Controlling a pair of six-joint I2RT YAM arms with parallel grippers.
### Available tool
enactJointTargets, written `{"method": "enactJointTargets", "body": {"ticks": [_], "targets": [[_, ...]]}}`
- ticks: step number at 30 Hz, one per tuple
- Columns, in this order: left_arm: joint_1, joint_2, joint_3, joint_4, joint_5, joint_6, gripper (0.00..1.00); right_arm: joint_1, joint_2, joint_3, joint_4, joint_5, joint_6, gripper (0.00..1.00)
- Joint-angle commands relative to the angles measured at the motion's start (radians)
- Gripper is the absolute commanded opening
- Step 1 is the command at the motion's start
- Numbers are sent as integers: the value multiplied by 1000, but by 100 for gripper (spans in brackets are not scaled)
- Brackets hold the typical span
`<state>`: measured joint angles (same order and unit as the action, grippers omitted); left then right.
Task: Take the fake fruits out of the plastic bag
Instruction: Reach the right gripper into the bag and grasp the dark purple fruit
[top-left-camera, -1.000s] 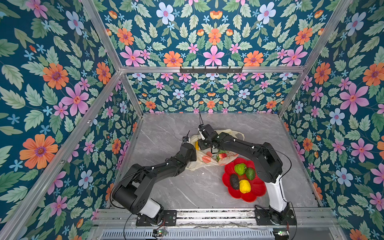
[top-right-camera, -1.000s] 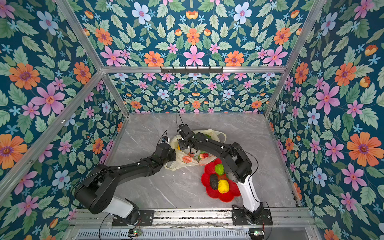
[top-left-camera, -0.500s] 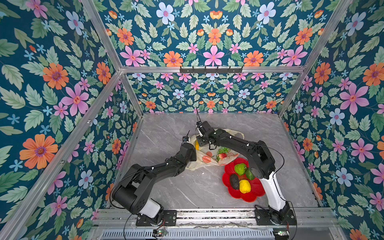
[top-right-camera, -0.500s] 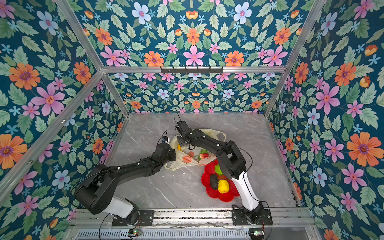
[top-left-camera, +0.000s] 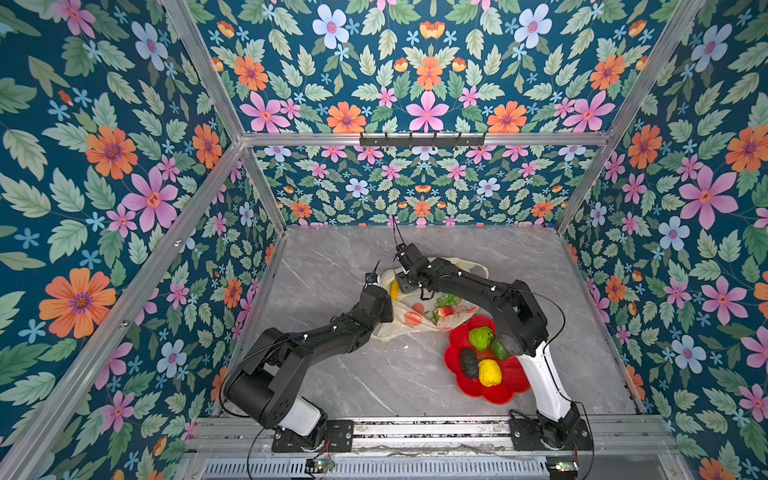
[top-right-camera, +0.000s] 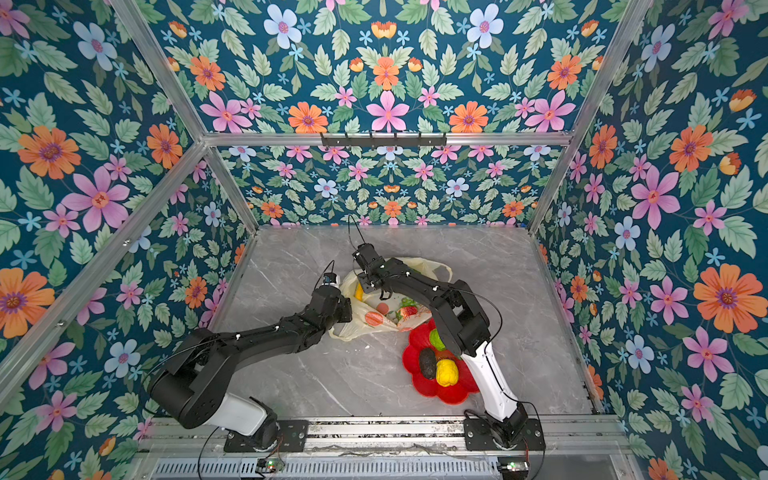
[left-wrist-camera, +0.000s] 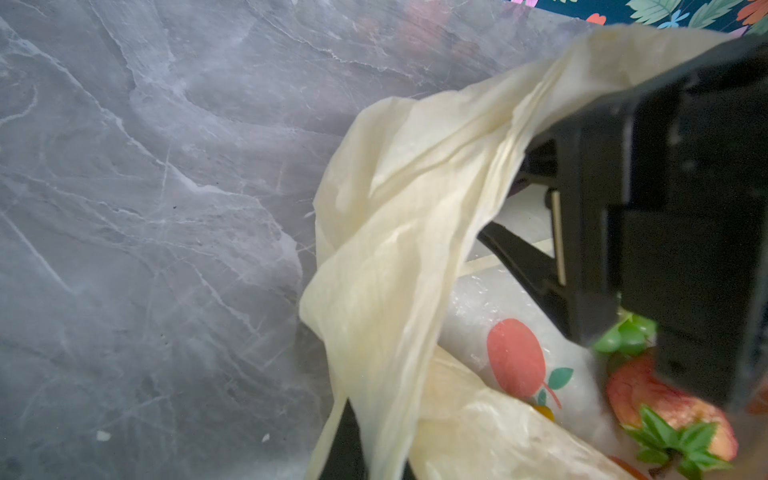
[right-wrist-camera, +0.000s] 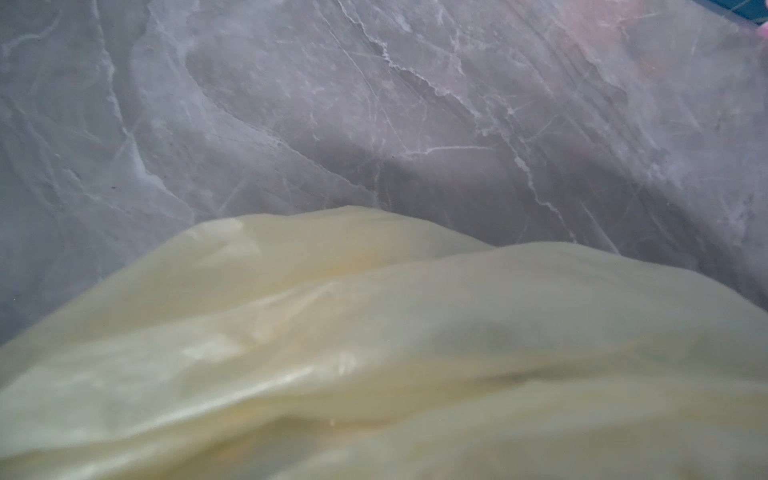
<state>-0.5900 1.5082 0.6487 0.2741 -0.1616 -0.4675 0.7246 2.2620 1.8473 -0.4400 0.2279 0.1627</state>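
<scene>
While left end effector (top-left-camera: 385, 312) is clamping shut on rim of thin translucent cream-yellow plastic bag (top-left-camera: 388, 329), right end effector (top-left-camera: 401, 286) is hovering at bag mouth; jaws partly open, still opening. Curved yellow plastic banana (top-left-camera: 394, 290) lying inside bag, just beside right end effector, long axis seeming front-to-back; right arm nearer. Glossy red plastic strawberry (top-left-camera: 444, 312), green plastic grape bunch (top-left-camera: 448, 300) sitting farther in, on crinkly, limp film.

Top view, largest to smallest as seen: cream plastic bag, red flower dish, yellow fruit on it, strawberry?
Cream plastic bag and red flower-shaped dish: alike, bag partly hidden.
Yellow bumpy plastic fruit.
Red plastic strawberry.
</scene>
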Motion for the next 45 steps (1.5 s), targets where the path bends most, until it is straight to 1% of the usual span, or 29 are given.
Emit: {"method": "enactJointTargets", "body": {"ticks": [1,6,10,14,20,28,36,45], "targets": [[0,0,1,7,-9,11,7,-3,-5,-6,-25,63,18,66],[0,1,3,6,-6,12,7,-20,-20,-19,-28,82,52,67],[0,3,3,8,-4,12,7,-30,-36,-49,3,62,90,69],[0,7,6,8,-2,12,7,-31,-19,-39,17,41,143,71],[0,1,3,8,-5,13,7,-31,18,1,-32,110,230,71],[0,3,4,10,1,13,7,-33,26,-25,10,120,217,71],[0,4,4,9,-2,15,7,-35,66,7,20,126,197,69],[-1,3,4,8,-3,17,7,-36,74,15,31,119,170,62]]}}
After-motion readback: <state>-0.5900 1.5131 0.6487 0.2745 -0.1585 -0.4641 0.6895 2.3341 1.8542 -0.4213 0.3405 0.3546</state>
